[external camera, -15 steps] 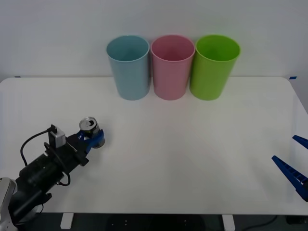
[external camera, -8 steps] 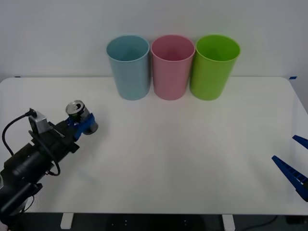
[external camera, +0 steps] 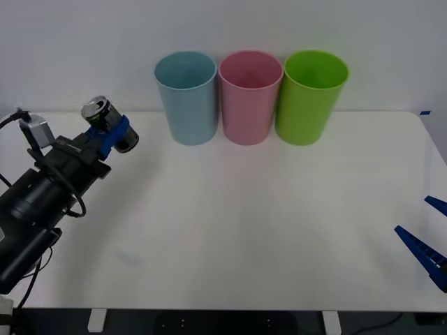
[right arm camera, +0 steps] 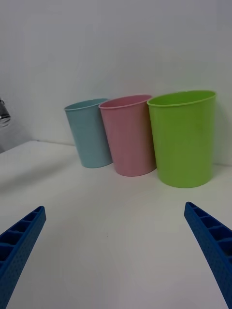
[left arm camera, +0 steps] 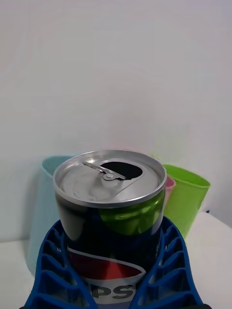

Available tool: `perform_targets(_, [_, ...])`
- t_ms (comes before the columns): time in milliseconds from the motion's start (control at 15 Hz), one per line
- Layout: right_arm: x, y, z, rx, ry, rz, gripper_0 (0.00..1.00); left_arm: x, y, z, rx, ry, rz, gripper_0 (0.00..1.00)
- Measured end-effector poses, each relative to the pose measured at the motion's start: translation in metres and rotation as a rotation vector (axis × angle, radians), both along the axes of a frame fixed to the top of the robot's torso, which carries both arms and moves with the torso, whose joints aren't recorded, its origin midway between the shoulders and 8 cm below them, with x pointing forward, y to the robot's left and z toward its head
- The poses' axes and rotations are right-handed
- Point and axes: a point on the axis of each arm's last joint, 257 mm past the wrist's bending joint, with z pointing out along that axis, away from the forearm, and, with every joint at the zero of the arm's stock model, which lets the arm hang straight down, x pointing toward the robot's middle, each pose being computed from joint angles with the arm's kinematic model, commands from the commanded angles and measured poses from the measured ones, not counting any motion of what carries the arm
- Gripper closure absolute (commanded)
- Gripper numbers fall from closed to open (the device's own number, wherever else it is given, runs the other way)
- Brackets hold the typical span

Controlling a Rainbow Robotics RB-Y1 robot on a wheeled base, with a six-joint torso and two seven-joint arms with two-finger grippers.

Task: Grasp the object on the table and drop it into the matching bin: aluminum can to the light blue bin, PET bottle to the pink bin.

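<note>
My left gripper point(external camera: 112, 136) is shut on the aluminum can point(external camera: 105, 122), holding it in the air above the table's point(external camera: 244, 223) far left. Close up, the left wrist view shows the can point(left arm camera: 110, 217) upright with its opened pull-tab top, both blue fingers point(left arm camera: 53, 270) wrapped around its sides. The light blue bin point(external camera: 186, 98) stands at the back of the table, to the right of the can, with the pink bin point(external camera: 250, 96) beside it. At the table's near right edge my right gripper point(external camera: 429, 241) hangs open, its fingertips point(right arm camera: 208, 241) wide apart and nothing between them.
A lime green bin point(external camera: 311, 96) stands right of the pink bin, all three touching in a row against the white wall. From the right wrist view the light blue bin point(right arm camera: 89, 140), pink bin point(right arm camera: 128, 135) and green bin point(right arm camera: 184, 137) stand ahead.
My left gripper has lifted the can off the table and carried it up and toward the back left. The right arm has stayed still.
</note>
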Motion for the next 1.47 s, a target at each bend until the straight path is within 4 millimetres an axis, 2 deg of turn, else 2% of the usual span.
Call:
perform_targets(267, [0.0, 0.0, 0.0, 0.0, 0.0, 0.0, 0.0, 0.023, 0.004, 0.032, 0.006, -0.043, 0.052, 1.0])
perform_targets(733, [0.0, 0.0, 0.0, 0.0, 0.0, 0.0, 0.0, 0.059, -0.004, 0.074, 0.012, -0.048, 0.09, 0.99])
perform_targets(1067, [0.0, 0.0, 0.0, 0.0, 0.0, 0.0, 0.0, 0.109, -0.022, 0.075, 0.084, -0.04, 0.111, 0.99])
perform_targets(1467, [0.0, 0.0, 0.0, 0.0, 0.0, 0.0, 0.0, 0.173, -0.054, 0.076, 0.19, -0.021, 0.15, 0.99])
